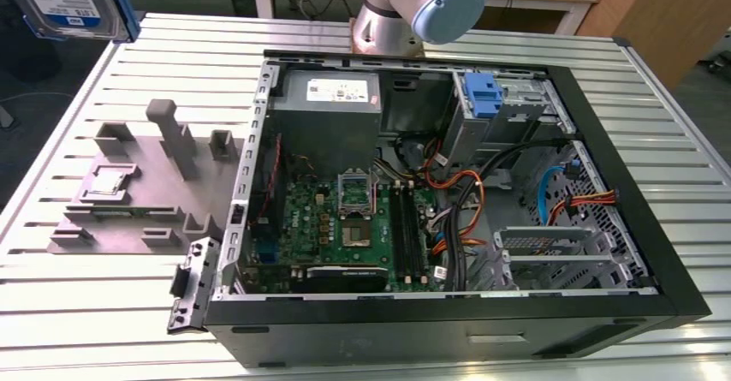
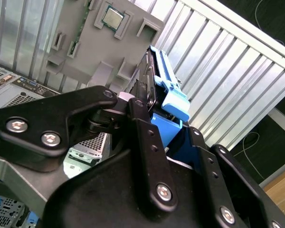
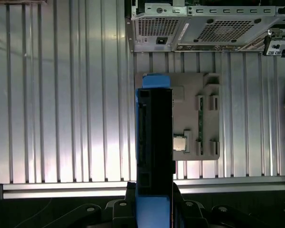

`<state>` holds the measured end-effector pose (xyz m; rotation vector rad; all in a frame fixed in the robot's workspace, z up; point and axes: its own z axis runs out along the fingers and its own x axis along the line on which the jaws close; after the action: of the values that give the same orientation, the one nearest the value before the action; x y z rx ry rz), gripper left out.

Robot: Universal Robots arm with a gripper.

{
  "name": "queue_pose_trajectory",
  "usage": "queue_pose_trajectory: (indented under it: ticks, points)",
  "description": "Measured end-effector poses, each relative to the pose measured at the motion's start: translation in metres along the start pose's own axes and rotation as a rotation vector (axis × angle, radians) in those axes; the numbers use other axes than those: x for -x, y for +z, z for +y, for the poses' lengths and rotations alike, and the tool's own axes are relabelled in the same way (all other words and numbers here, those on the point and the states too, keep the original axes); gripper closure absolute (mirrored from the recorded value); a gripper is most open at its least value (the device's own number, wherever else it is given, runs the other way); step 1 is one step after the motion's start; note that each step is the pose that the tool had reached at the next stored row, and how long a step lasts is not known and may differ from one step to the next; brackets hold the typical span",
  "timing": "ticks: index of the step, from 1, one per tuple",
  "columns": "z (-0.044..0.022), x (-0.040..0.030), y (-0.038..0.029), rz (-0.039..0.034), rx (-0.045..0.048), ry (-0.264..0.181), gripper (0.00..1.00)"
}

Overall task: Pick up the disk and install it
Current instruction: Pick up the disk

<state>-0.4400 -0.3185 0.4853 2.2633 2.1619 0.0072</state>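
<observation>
Exterior view shows the disk (image 1: 68, 0) lifted high at the exterior view's left, well apart from the open computer case (image 1: 434, 330) and its drive cage (image 1: 525, 98). Second wrist view has the gripper (image 2: 154, 114) clamped on the disk's sides, blue rails showing, above the grey fixture (image 2: 92, 47). First wrist view sees the disk edge-on over the slatted table (image 3: 61, 95). Carrying it well, I judge, means a firm clamp, no tilt, and rails kept square to the cage.
</observation>
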Motion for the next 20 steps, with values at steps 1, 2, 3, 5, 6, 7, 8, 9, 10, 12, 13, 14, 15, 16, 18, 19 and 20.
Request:
queue_pose_trajectory:
  ticks: [1,2,3,5,6,7,8,9,10,12,13,14,15,16,18,19,20]
  points:
    - [0.0014,0.0,0.0,0.0,0.0,0.0,0.63]
    - [0.0026,-0.0001,0.0,-0.0001,-0.0001,0.0,0.63]
    - [0.0037,-0.0002,0.0,-0.0001,-0.0001,0.0,0.63]
    - [0.0054,-0.0003,0.0,0.0,-0.0001,0.0,0.63]
    - [0.0064,-0.0003,0.0001,0.0,0.0,0.0,0.63]
    - [0.0073,-0.0003,0.0001,0.0,0.0,0.0,0.63]
    - [0.0083,-0.0004,0.0001,0.0,0.0,0.0,0.63]
    - [0.0091,-0.0004,0.0001,0.0,-0.0001,0.0,0.63]
    - [0.0098,-0.0005,0.0001,-0.0001,0.0,0.0,0.63]
    - [0.0114,-0.0005,0.0001,0.0,0.0,0.0,0.63]
    - [0.0122,-0.0006,0.0001,-0.0001,-0.0001,0.0,0.63]
    - [0.0129,-0.0006,0.0001,0.0,-0.0001,0.0,0.63]
    - [0.0137,-0.0007,0.0002,0.0,0.0,0.0,0.63]
    - [0.0145,-0.0007,0.0002,0.0,0.0,0.0,0.63]
    - [0.0159,-0.0008,0.0002,0.0,0.0,0.0,0.63]
    - [0.0162,-0.0008,0.0002,0.0,0.0,0.0,0.63]
    - [0.0163,-0.0008,0.0002,0.0,0.0001,0.0,0.63]
